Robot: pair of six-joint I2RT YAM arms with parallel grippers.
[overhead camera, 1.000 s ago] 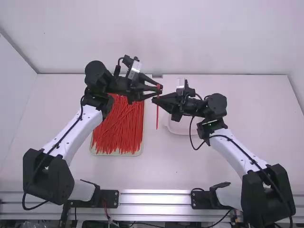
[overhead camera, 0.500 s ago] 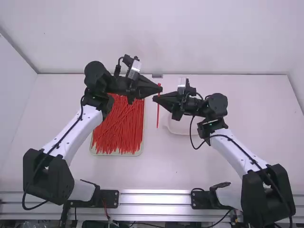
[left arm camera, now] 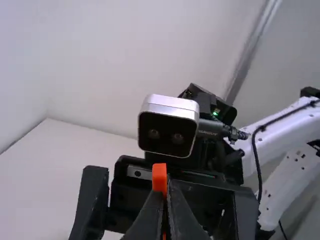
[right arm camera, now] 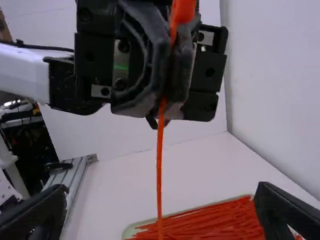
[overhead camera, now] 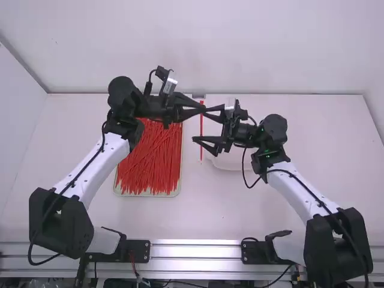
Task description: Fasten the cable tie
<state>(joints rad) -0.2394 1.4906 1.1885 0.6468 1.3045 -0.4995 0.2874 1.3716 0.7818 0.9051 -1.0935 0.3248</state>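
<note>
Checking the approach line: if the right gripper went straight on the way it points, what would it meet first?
Likely the red cable tie hanging from the left gripper, then that gripper; depth is unclear.

Bare tabletop (overhead camera: 327, 135) is left at the right of the frame and along the lower middle, between the two arms. The centre-left is taken up by a tray (overhead camera: 147, 194) heaped with red cable ties (overhead camera: 153, 157). A clear container (overhead camera: 223, 163) is set just right of it. The upper centre is crowded: one cable tie (overhead camera: 201, 138) is hung from the pinched fingers of the left gripper (overhead camera: 201, 110), flanked by the spread fingers of the right gripper (overhead camera: 208, 124). Passage is bounded by a back wall (overhead camera: 240, 42) and a side wall (overhead camera: 15, 102).
</note>
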